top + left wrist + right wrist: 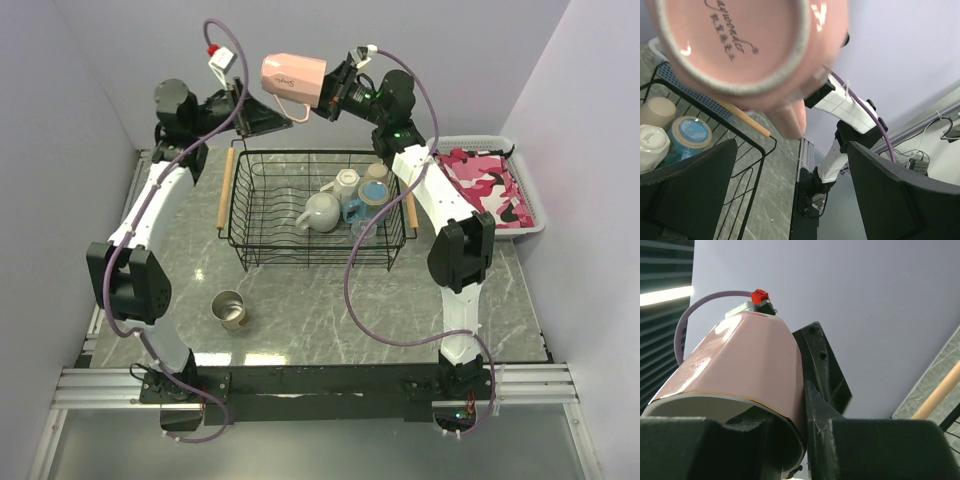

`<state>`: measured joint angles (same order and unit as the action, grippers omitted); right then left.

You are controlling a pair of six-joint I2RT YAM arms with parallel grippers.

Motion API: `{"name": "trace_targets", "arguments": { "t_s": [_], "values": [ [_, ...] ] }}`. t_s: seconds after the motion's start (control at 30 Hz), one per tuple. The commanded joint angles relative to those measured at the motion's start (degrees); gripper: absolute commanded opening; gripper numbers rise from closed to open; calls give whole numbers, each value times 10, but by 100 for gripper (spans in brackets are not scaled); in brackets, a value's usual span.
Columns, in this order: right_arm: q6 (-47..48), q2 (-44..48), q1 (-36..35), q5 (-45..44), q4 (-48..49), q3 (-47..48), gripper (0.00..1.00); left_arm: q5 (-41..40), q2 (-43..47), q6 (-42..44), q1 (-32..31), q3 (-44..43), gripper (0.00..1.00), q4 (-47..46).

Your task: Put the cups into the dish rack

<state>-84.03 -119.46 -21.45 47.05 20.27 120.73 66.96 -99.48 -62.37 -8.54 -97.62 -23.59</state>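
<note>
My right gripper (pixel 330 92) is shut on the rim of the pink mug (pixel 293 77), holding it on its side high above the back edge of the dish rack (pixel 236 225). One finger (pixel 860 445) is outside the mug wall (pixel 745 370) and the other is inside. My left gripper (pixel 265 118) stands open just below the mug's handle, with the mug's base (pixel 740 45) above its empty jaws (pixel 790 195). Two white mugs (pixel 322 212) (pixel 345 183), a blue mug (pixel 357 212) and a tan cup (pixel 377 172) sit in the rack's right half. A steel cup (pixel 230 310) stands on the table in front of the rack.
The rack has light wooden side handles (pixel 227 190). A white plastic basket (pixel 527 195) with a pink camouflage cloth sits at the right wall. Walls close in the table on the left, back and right. The right arm reaches up past the rack's right side.
</note>
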Motion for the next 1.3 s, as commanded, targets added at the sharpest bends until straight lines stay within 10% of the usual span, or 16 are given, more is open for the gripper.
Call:
{"name": "trace_targets", "arguments": {
  "t_s": [0.0, 0.83, 1.27],
  "values": [
    [-26, 16, 1, 3, 92, 6, 0, -42, -7, 62, -33, -48, 97, 52],
    [-32, -12, -17, -6, 115, -13, 0, -106, -20, 32, -77, -68, 65, 44],
    [0, 9, -38, 17, 97, -55, 0, -128, -28, 49, -76, -88, 24, 71]
  ]
}}
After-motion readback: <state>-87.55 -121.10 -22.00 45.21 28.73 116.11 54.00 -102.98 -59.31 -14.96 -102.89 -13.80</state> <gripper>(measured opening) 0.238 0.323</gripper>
